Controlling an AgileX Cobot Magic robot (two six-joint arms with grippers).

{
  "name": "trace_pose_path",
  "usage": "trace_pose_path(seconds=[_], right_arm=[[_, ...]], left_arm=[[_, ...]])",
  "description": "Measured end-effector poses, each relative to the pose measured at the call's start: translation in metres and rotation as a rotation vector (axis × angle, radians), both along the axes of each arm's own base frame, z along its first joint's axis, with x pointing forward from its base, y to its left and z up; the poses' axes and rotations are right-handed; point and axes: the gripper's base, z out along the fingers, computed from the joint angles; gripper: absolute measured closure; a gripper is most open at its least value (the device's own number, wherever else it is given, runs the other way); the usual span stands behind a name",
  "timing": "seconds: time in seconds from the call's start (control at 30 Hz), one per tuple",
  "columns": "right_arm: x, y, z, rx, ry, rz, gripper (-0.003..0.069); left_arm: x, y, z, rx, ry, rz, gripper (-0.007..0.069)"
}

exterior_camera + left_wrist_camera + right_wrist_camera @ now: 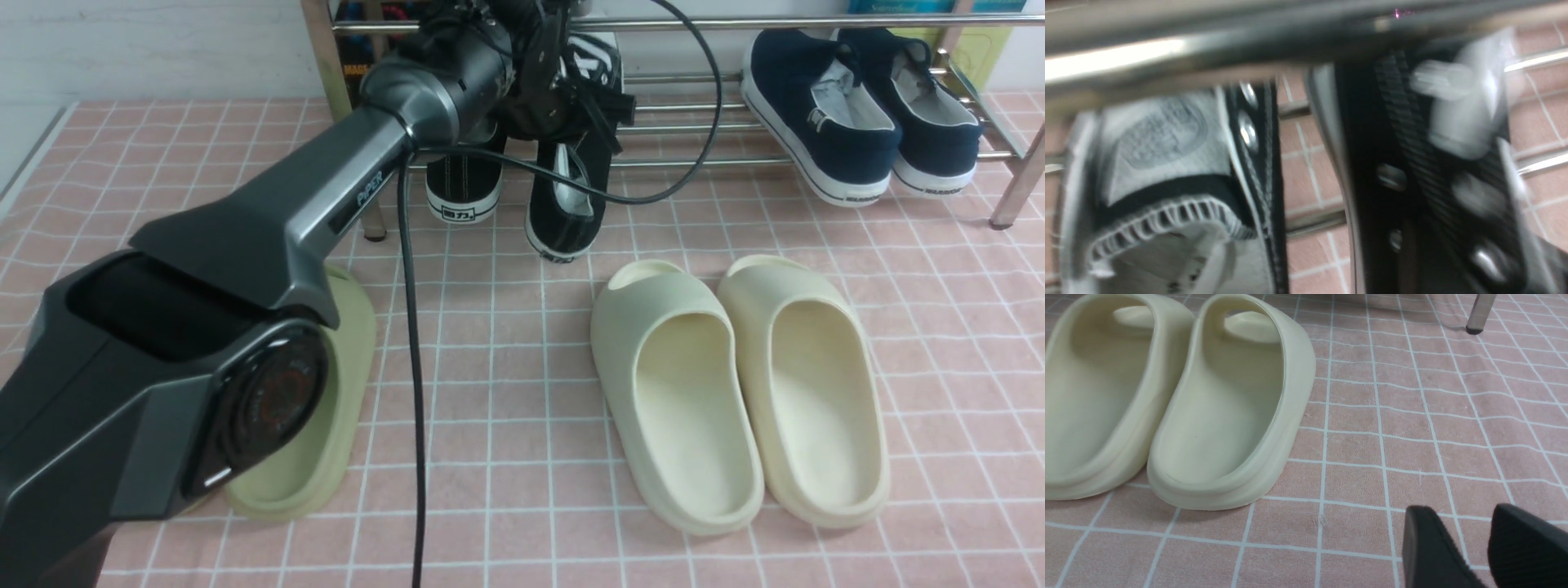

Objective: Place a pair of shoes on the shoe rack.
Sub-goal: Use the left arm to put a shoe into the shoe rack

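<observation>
Fingers (1408, 134) of the left gripper (571, 135) reach down at the right-hand sneaker (563, 208). One ribbed pad lies along its black side in the blurred left wrist view, but whether the jaws clamp it or stand clear I cannot tell. Just left of it, the left-hand sneaker (464, 184) sits with its heel at the front rail of the shoe rack (694, 131). Both shoes run front to back, toes in among the rods. The right-hand one overhangs more, its heel dipping toward the floor, so any nudge should likely go along that axis, deeper in. Well apart to the right, the right gripper (1464, 514) hovers over the mat by the cream slides (1220, 416), its jaws parted and empty. The left arm is clearly the nearer one.
</observation>
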Motion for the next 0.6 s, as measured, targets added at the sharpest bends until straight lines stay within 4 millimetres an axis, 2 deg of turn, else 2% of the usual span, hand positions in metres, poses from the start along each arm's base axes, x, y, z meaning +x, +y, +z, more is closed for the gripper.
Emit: trace_pose_path(seconds=[0.07,0.1,0.17,0.2,0.23,0.27,0.3,0.33,0.37,0.4,0.43,0.47,0.53,0.6], right_arm=[[0.000,0.000,0.000,0.000,0.000,0.000,0.0420],[0.000,0.000,0.000,0.000,0.000,0.000,0.0420],[0.000,0.000,0.000,0.000,0.000,0.000,0.0420],[0.000,0.000,0.000,0.000,0.000,0.000,0.0420],[0.000,0.000,0.000,0.000,0.000,0.000,0.0420],[0.000,0.000,0.000,0.000,0.000,0.000,0.0420],[0.000,0.000,0.000,0.000,0.000,0.000,0.0420],[0.000,0.000,0.000,0.000,0.000,0.000,0.0420],[0.000,0.000,0.000,0.000,0.000,0.000,0.0420],[0.000,0.000,0.000,0.000,0.000,0.000,0.0420],[0.000,0.000,0.000,0.000,0.000,0.000,0.0420],[0.000,0.000,0.000,0.000,0.000,0.000,0.0420],[0.000,0.000,0.000,0.000,0.000,0.000,0.0420],[0.000,0.000,0.000,0.000,0.000,0.000,0.0420]], left_arm=[[-0.001,0.000,0.003,-0.002,-0.004,0.000,0.0358],[-0.002,0.000,0.007,-0.007,-0.009,-0.002,0.0300],[-0.006,0.001,0.016,-0.010,-0.011,-0.001,0.0259],[-0.007,0.001,0.017,-0.012,-0.010,-0.002,0.0253],[-0.013,0.003,0.030,-0.027,-0.001,0.002,0.0239],[-0.014,0.004,0.032,-0.033,0.002,0.001,0.0238],[-0.022,0.006,0.048,-0.051,0.009,-0.008,0.0239],[-0.024,0.007,0.053,-0.054,0.005,-0.010,0.0239],[-0.035,0.008,0.071,-0.050,0.005,-0.036,0.0253],[-0.037,0.008,0.073,-0.051,0.006,-0.041,0.0256],[-0.050,0.009,0.089,-0.022,0.012,-0.079,0.0287],[-0.058,0.008,0.096,-0.004,0.020,-0.100,0.0310],[-0.066,0.006,0.101,0.024,0.042,-0.123,0.0344],[-0.082,0.000,0.094,0.102,0.155,-0.159,0.0426]])
